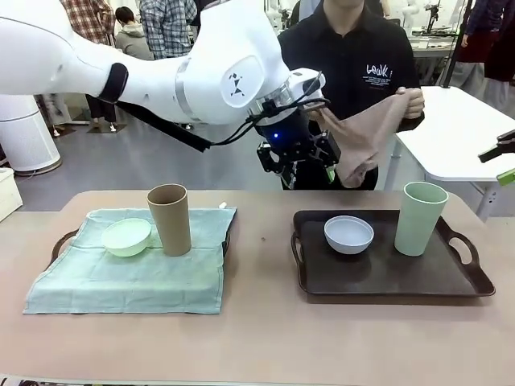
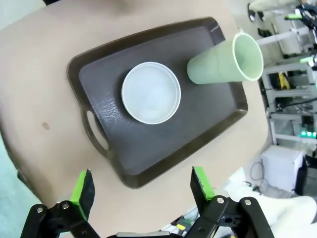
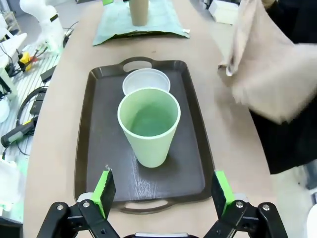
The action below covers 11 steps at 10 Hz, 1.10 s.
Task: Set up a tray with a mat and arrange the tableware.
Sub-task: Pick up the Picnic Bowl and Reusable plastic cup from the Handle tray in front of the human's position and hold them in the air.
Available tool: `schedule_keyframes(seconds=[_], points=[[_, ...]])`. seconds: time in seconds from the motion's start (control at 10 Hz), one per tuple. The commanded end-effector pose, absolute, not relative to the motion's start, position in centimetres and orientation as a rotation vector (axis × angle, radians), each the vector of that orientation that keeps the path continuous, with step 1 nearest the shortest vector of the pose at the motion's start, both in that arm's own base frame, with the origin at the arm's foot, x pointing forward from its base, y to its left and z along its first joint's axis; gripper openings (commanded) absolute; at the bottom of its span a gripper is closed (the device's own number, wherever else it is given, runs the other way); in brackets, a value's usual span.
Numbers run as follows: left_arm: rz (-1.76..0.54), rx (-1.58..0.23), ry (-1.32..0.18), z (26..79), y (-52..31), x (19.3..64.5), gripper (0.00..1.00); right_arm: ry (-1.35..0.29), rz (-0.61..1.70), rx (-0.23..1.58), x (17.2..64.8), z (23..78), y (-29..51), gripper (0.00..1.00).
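A person at the far side holds up a beige mat point(image 1: 366, 137) point(image 3: 267, 64) in both hands. The dark brown tray point(image 1: 386, 277) point(image 2: 104, 84) point(image 3: 99, 148) on the right is bare and carries a whitish-blue bowl point(image 1: 348, 233) point(image 2: 151, 92) point(image 3: 143, 78) and a tall pale green cup point(image 1: 421, 217) point(image 2: 223, 59) point(image 3: 148, 124). My left gripper point(image 1: 308, 173) point(image 2: 142, 191) hangs open above the table behind this tray, just beside the mat. My right gripper point(image 3: 163, 191) is open at the tray's right end, above its handle, with nothing between its fingers.
On the left, a second tray point(image 1: 63, 241) is covered by a green mat point(image 1: 129, 277) point(image 3: 143, 27) holding a light green bowl point(image 1: 126, 236) and a tan-brown cup point(image 1: 170, 219) point(image 3: 138, 11). A white table point(image 1: 459, 129) stands behind on the right.
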<state>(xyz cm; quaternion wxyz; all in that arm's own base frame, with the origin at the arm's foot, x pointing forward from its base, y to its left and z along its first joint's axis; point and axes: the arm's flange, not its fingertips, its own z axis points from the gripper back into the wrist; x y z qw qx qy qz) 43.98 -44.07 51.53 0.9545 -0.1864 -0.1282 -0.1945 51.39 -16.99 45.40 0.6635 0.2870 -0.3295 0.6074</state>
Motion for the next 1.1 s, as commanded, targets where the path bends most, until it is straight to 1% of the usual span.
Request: schedule_keyframes(seconds=[0.0, 0.1, 0.2, 0.4, 0.6, 0.8, 1.0], points=[[-0.442, -0.361, -0.265, 52.5, -42.9, 43.6, 1.0, -0.721, 1.381, 0.64, 51.1, 45.7, -16.5, 1.0], [-0.395, -0.379, -0.26, 51.5, -44.1, 44.0, 1.0, -0.745, 1.372, 0.648, 51.4, 45.4, -17.0, 1.0], [-0.342, -0.365, -0.285, 50.2, -44.9, 43.2, 1.0, -0.709, 1.399, 0.694, 52.7, 43.5, -16.5, 1.0], [-0.101, -0.282, -0.277, 48.2, -46.4, 43.8, 1.0, -0.693, 1.421, 0.723, 53.9, 40.8, -16.2, 1.0], [0.013, -0.208, -0.308, 46.3, -47.8, 44.7, 1.0, -0.702, 1.456, 0.747, 54.2, 39.2, -15.9, 1.0], [0.051, -0.183, -0.292, 44.4, -49.2, 45.6, 1.0, -0.705, 1.488, 0.778, 54.4, 37.4, -15.3, 1.0], [0.026, -0.22, -0.242, 43.7, -50.4, 45.9, 1.0, -0.695, 1.47, 0.8, 54.6, 36.3, -14.6, 1.0]])
